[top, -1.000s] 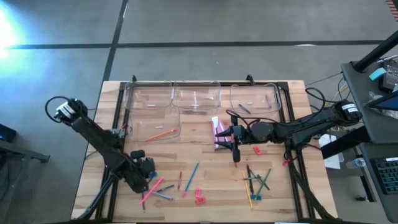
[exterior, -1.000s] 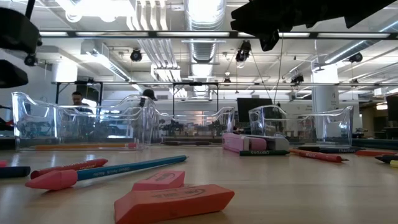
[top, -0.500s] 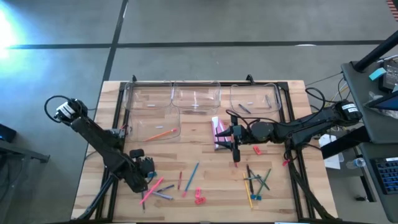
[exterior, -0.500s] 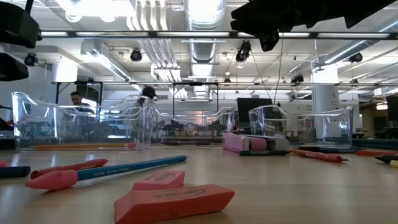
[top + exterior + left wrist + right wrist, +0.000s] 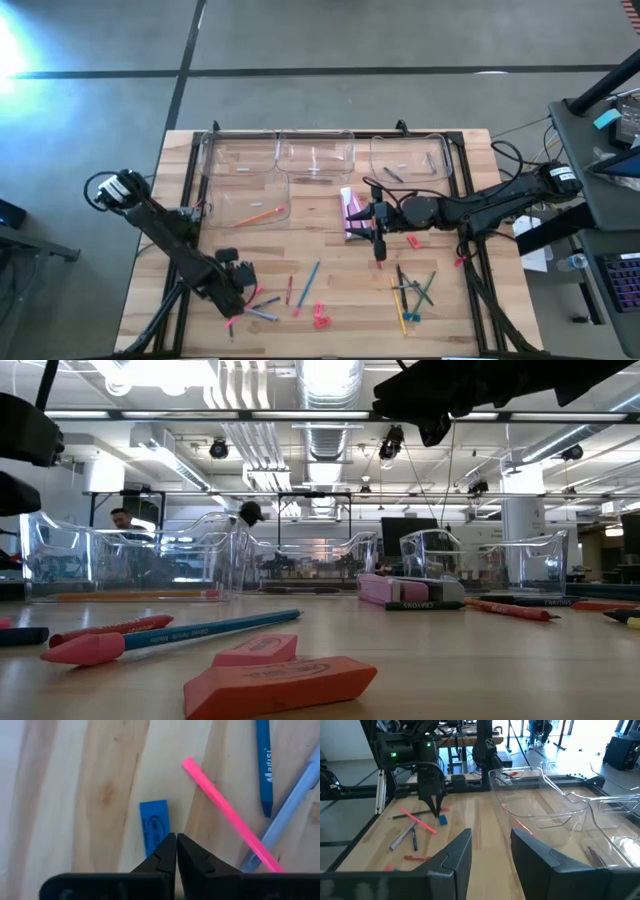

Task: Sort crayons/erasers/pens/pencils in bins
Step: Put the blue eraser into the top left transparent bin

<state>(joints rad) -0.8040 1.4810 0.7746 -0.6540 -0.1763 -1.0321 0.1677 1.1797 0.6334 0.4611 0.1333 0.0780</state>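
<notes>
My left gripper is shut, pointing down over a small blue block near the table's front left. It also shows far off in the right wrist view. A pink stick, a blue crayon and a light blue pen lie beside the block. My right gripper is open and empty above the table's middle, next to a pink box. Four clear bins stand at the back. Pink-red erasers lie on the wood. My left gripper's shut fingertips point down over one short end of the blue block, which lies flat on the table. I cannot tell whether they touch it.
An orange stick lies in the front left bin. Loose sticks lie at the front centre and front right. A red eraser lies right of my right gripper. Black rails run along the table's sides.
My left gripper has gone a little toward the table's right and near edges, and now stands over the sticks at the front left. Its arm has swung the same way.
</notes>
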